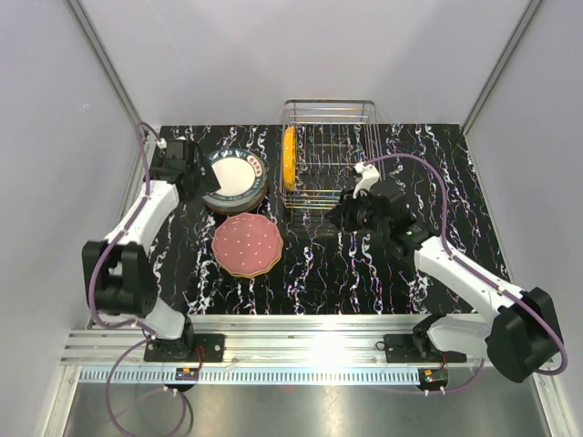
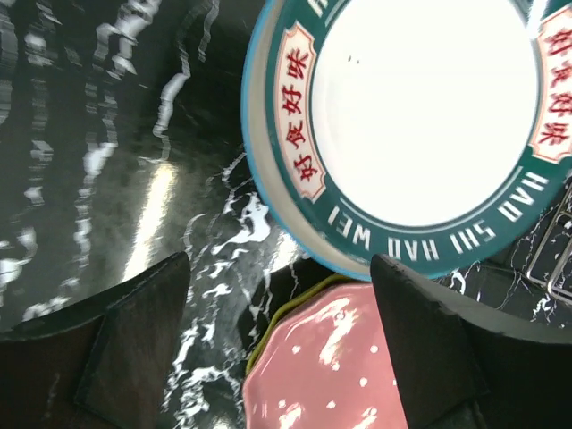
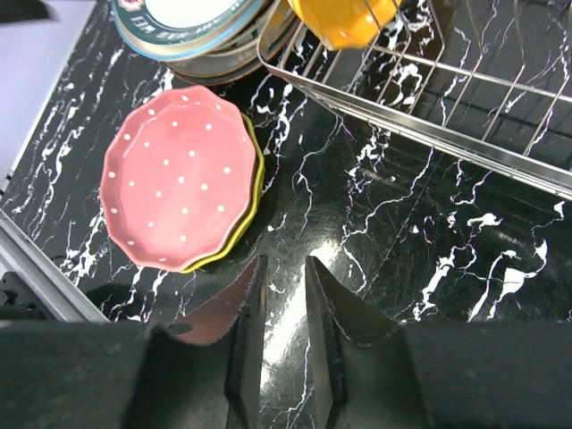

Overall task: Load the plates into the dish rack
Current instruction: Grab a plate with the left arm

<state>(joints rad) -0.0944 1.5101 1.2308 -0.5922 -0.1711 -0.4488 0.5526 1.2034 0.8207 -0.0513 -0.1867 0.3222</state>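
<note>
The dish rack (image 1: 330,153) stands at the back centre, with one orange plate (image 1: 289,157) upright in its left end. To its left lies a stack of plates topped by a white plate with a teal lettered rim (image 1: 234,176). A pink dotted plate (image 1: 247,244) rests on a yellow one in front of the stack. My left gripper (image 1: 202,177) hovers open at the stack's left edge; in the left wrist view the teal rim (image 2: 429,214) lies just beyond its fingers (image 2: 134,340). My right gripper (image 3: 284,264) hangs over bare table before the rack (image 3: 447,134), jaws nearly together, holding nothing.
The black marbled table (image 1: 437,173) is boxed in by pale walls on three sides. An aluminium rail (image 1: 291,346) carrying both arm bases runs along the near edge. Purple cables loop off each arm.
</note>
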